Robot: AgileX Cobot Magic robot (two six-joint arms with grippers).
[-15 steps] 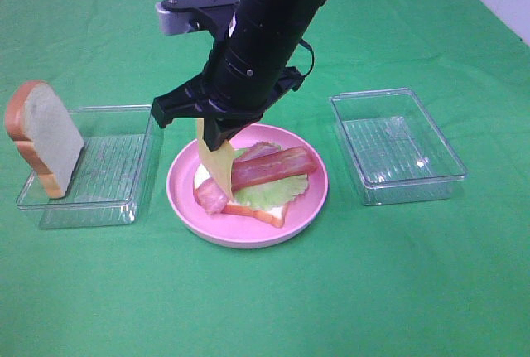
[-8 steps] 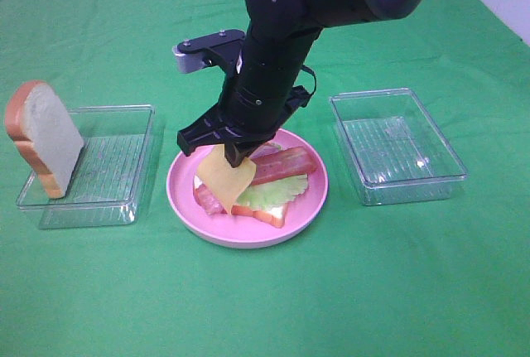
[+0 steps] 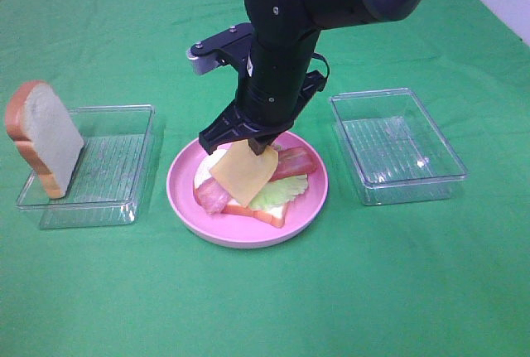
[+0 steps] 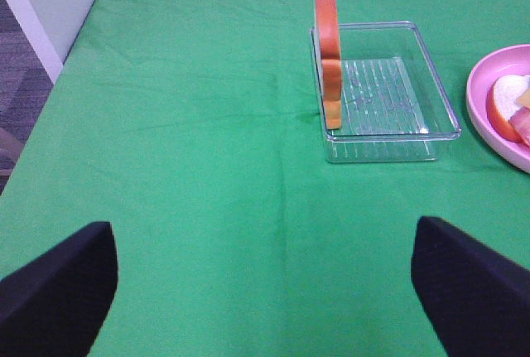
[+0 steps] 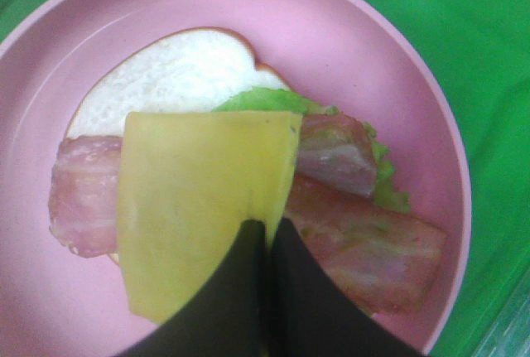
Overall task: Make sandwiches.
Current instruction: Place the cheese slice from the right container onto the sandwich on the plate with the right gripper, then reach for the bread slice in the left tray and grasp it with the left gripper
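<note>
Spare bread slice is leaning in the left tray, and the left gripper is hanging with its jaws wide apart. The right gripper, clamped on the cheese square, is swinging it rightward and flatter over the sandwich stack on the pink plate, its arm hiding the far rim. The right tray is sitting just beside the plate.

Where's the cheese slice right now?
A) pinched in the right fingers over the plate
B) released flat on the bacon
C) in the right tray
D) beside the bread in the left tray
A: the right fingers are shut on the cheese slice above the pink plate.
</note>
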